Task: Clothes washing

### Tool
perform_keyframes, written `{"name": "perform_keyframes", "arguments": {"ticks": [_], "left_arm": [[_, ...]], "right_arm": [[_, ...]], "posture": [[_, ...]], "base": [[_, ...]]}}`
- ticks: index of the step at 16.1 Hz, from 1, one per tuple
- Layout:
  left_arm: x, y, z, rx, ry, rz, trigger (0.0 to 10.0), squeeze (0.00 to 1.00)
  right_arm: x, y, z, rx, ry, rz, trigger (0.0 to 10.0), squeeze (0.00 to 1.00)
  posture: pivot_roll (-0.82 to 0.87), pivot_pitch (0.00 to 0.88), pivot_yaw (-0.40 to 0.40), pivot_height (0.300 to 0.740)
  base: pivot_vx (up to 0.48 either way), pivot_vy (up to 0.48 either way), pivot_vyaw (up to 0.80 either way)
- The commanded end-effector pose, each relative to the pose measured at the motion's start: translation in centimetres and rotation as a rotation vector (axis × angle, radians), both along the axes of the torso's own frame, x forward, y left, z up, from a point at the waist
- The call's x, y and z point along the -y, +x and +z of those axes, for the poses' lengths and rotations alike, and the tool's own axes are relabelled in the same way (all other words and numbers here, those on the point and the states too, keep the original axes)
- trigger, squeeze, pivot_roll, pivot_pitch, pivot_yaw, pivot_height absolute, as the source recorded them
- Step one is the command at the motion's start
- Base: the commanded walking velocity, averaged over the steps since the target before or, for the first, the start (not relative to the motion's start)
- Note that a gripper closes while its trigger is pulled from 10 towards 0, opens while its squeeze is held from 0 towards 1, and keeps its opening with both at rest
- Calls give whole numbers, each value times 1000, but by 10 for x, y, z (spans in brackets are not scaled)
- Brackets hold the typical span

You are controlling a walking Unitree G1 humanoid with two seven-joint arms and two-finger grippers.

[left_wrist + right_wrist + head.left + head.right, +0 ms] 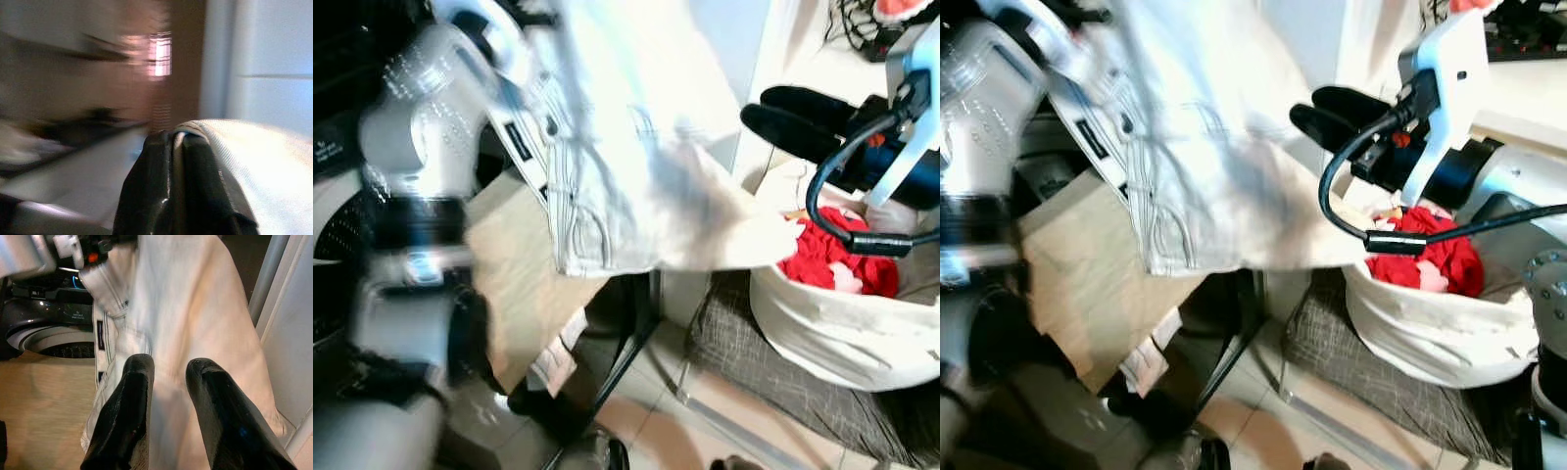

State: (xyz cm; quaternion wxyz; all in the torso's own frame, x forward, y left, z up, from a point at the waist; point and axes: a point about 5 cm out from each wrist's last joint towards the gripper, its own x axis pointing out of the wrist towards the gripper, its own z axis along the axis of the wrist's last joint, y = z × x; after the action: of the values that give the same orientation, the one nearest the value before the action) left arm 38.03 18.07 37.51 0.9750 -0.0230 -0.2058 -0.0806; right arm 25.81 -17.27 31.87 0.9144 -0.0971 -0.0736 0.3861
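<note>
White denim, a pair of pale trousers [607, 166], hangs across the upper middle of the left eye view, lifted out of the white laundry basket [842, 333] at the right, where a red garment [832, 255] lies on top. One leg trails down to the basket rim at centre right. The left gripper [178, 147] has its black fingers pressed together on a fold of the cloth in the left wrist view. The right gripper [168, 377] hovers with its fingers parted and nothing between them, pointing at the hanging fabric.

Dark and round, the washing machine drum [68, 345] sits at the left of the right wrist view, behind the trousers.

The main risk, I judge, is the grip: only a narrow fold appears pinched, and the weight of the denim could pull it free as the arm swings. The trailing leg could also drag the red garment out, or tip the basket. The black cable [822, 186] looping near the right arm could snag loose cloth. A long leg might catch on the drum's edge.
</note>
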Motion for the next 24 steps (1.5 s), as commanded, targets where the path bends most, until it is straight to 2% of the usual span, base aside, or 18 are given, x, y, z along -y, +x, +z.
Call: {"name": "perform_keyframes", "arguments": {"ticks": [1, 2, 3, 4, 5, 7, 8, 9, 10, 11, 12, 13, 14, 15, 16, 17, 18, 24], "left_arm": [[-37, -16, 51, 206, 53, 283, 0, 0], [-67, -41, 96, 440, 291, 697, 0, 0], [-72, -51, 110, 528, 359, 812, 0, 0], [-67, -69, 135, 716, 504, 980, 0, 0], [-62, -65, 142, 761, 619, 1064, 0, 0], [-61, -34, 116, 599, 679, 992, 0, 0], [-62, -6, 76, 395, 706, 886, 0, 0], [-62, 2, 61, 331, 726, 860, 0, 0], [-63, 18, 22, 160, 756, 795, 0, 0], [-64, 30, -23, -55, 722, 686, 0, 0], [-62, 36, -62, -241, 683, 567, 4667, 0], [-61, 37, -73, -283, 660, 542, 10000, 0], [-67, 36, -106, -451, 462, 515, 10000, 0], [-70, 34, -123, -551, 374, 500, 10000, 0], [-73, 30, -143, -653, 213, 471, 10000, 0], [-73, 30, -143, -653, 213, 471, 10000, 0], [-76, 27, -153, -708, 186, 456, 10000, 1000], [-89, 24, -146, -685, 105, 510, 10000, 1000]], "right_arm": [[-3, 1, -2, 9, -14, -10, 10000, 0], [-3, 4, -2, 19, 0, -30, 10000, 0], [-4, 5, -2, 21, 4, -34, 10000, 0], [-4, 9, 0, 33, 23, -52, 10000, 0], [-5, 13, 2, 42, 39, -63, 10000, 0], [-8, 15, 1, 46, 41, -62, 10000, 0], [-11, 15, -2, 45, 37, -61, 10000, 0], [-12, 15, -3, 44, 36, -61, 10000, 0], [-13, 14, -5, 41, 33, -63, 10000, 0], [-13, 12, -8, 33, 34, -65, 10000, 0], [-14, 11, -11, 22, 31, -67, 10000, 0], [-14, 10, -12, 19, 28, -66, 10000, 0], [-17, 7, -21, -32, 0, -50, 10000, 0], [-19, 4, -29, -69, -36, -29, 10000, 0], [-23, -3, -44, -150, -89, 24, 10000, 0], [-23, -3, -44, -150, -89, 24, 10000, 0], [-28, -8, -50, -190, -59, 65, 10000, 0], [-34, -11, -54, -213, -34, 87, 10000, 0]], "posture": [[-41, 0, 104, 740], [-38, 0, 101, 740], [-38, 0, 101, 740], [-27, 0, 85, 740], [-24, 0, 85, 740], [-25, 0, 88, 740], [-34, 0, 95, 740], [-36, 0, 98, 740], [-40, 0, 100, 740], [-45, 0, 103, 740], [-46, 0, 104, 740], [-46, 0, 104, 740], [-54, 0, 108, 740], [-57, 0, 108, 740], [-56, 0, 109, 740], [-56, 0, 109, 740], [-56, 0, 107, 740], [-55, 0, 106, 740]], "base": [[0, 0, 0], [0, 0, 0], [0, 0, 0], [0, 0, 0], [0, 0, 0], [0, 0, 0], [0, 0, 0], [0, 0, 0], [0, 0, 0], [0, 0, 0], [0, 0, 0], [0, 0, 0], [0, 0, 0], [0, 0, 0], [0, 0, 0], [0, 0, 0], [0, 0, 0], [0, 0, 0]]}}
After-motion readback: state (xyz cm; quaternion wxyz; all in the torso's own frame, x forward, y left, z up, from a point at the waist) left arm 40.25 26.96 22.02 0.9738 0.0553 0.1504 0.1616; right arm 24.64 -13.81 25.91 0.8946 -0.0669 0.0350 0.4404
